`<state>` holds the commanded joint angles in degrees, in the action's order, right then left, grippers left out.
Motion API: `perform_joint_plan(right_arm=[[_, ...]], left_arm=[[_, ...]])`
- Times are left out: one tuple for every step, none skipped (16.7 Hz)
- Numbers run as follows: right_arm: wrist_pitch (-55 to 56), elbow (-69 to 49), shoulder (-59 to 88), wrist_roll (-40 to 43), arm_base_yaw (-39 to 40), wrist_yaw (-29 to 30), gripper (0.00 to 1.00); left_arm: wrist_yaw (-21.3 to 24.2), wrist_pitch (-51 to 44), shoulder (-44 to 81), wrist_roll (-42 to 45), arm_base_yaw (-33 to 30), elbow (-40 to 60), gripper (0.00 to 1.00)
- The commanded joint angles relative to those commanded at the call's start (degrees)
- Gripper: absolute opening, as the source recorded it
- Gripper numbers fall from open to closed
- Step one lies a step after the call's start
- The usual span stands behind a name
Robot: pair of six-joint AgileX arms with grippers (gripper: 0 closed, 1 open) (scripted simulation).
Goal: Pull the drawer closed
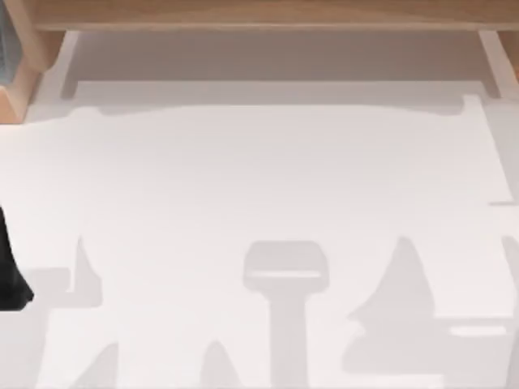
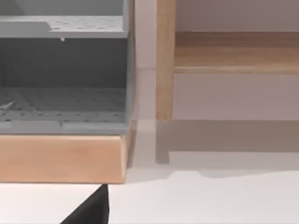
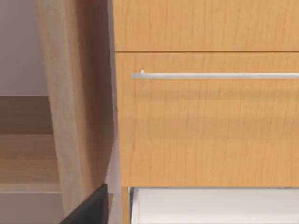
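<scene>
A shelf unit stands at the table's far left, with a light wooden base and a grey perforated inside (image 2: 60, 105). Its corner (image 1: 15, 77) also shows at the top view's upper left. My left gripper (image 2: 91, 207) is a dark shape low in the left wrist view, just in front of the shelf unit's wooden base and apart from it. My left arm (image 1: 10, 271) sits at the table's left edge. My right gripper (image 3: 91, 207) faces a wooden front panel (image 3: 210, 130) with a silver bar handle (image 3: 215, 75), clear of both.
A wooden desk frame (image 1: 259, 14) spans the back of the white table (image 1: 259, 203). A wooden upright post (image 2: 165, 60) stands beside the shelf unit. Another post (image 3: 74, 102) stands next to the panel with the handle. Shadows of the arms lie across the table's near half.
</scene>
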<state>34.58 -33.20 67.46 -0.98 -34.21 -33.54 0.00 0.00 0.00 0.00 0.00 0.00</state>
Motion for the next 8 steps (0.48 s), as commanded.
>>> perform_joint_plan(right_arm=[[1.28,-1.23,2.46,-0.05,-1.25,-1.25,1.0],[2.26,-2.17,4.26,-0.09,-2.2,-2.2,1.0],[2.94,-2.83,5.48,-0.11,-2.84,-2.86,1.0],[3.29,-3.16,6.1,-0.12,-3.17,-3.19,1.0],[3.33,-3.2,6.16,-0.12,-3.21,-3.22,1.0],[3.33,-3.2,6.16,-0.12,-3.21,-3.22,1.0],[3.33,-3.2,6.16,-0.12,-3.21,-3.22,1.0],[3.19,-2.94,5.99,-0.1,-2.97,-3.08,1.0]], left_arm=[[0.0,0.0,0.0,0.0,0.0,0.0,1.0],[0.0,0.0,0.0,0.0,0.0,0.0,1.0],[0.0,0.0,0.0,0.0,0.0,0.0,1.0],[0.0,0.0,0.0,0.0,0.0,0.0,1.0],[0.0,0.0,0.0,0.0,0.0,0.0,1.0],[0.0,0.0,0.0,0.0,0.0,0.0,1.0],[0.0,0.0,0.0,0.0,0.0,0.0,1.0],[0.0,0.0,0.0,0.0,0.0,0.0,1.0]])
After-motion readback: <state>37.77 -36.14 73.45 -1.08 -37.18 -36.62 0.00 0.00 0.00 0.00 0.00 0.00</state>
